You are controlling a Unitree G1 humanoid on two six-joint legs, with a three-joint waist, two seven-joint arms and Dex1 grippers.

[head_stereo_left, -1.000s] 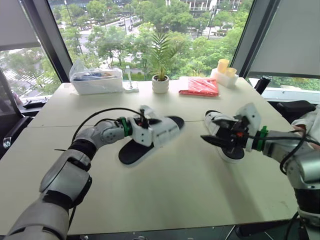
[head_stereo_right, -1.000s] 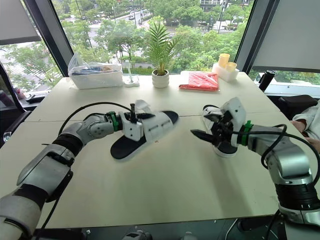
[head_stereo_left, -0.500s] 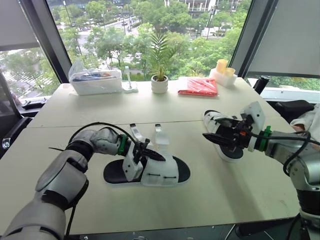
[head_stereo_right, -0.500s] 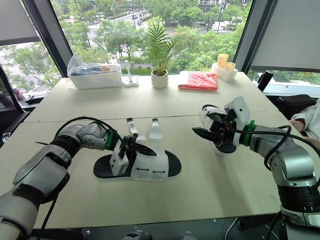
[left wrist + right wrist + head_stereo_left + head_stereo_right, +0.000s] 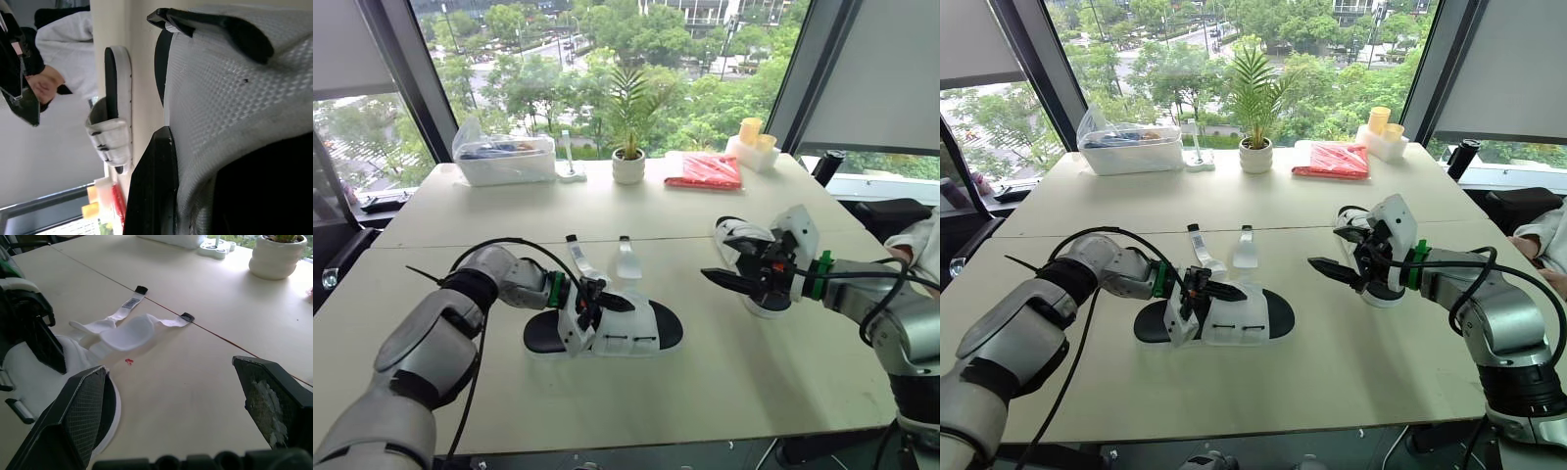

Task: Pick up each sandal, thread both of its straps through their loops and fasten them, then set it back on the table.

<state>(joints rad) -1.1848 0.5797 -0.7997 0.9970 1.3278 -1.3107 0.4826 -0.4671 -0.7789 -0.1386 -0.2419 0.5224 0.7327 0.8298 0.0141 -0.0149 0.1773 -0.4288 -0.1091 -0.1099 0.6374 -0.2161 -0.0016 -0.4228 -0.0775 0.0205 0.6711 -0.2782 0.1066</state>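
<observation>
Seen from the head, a black-soled sandal with a white mesh upper [image 5: 625,331] lies flat on the pale cream tabletop [image 5: 724,392], towards the robot's left. Its long axis runs side to side, nearly parallel to the near edge, and I cannot tell which end is the toe. Its two loose white straps [image 5: 626,262] lie unfastened, pointing away towards the window. The left gripper [image 5: 603,302] reaches in from the left, its jaws pinching the mesh upper. To the right, the right gripper [image 5: 1332,252] hovers with its jaws spread. Just behind it sits a second black-and-white sandal [image 5: 767,305], its long axis running from the near edge towards the window with the upper at the far end. A white plant pot [image 5: 627,167], a clear plastic box [image 5: 504,162] and a flat red packet [image 5: 705,169] stand along the far side.

In the left wrist view, the white mesh sits between two black fingers [image 5: 220,27] that press on it from either side. Beyond it the second sandal [image 5: 116,112] rests on the tabletop, with a person's hand [image 5: 44,84] and white sleeve [image 5: 68,46] past it.

In the right wrist view, the jaws stand wide apart over bare tabletop. Ahead lie the first sandal's straps, spread flat, with the left gripper clamped on the upper.
</observation>
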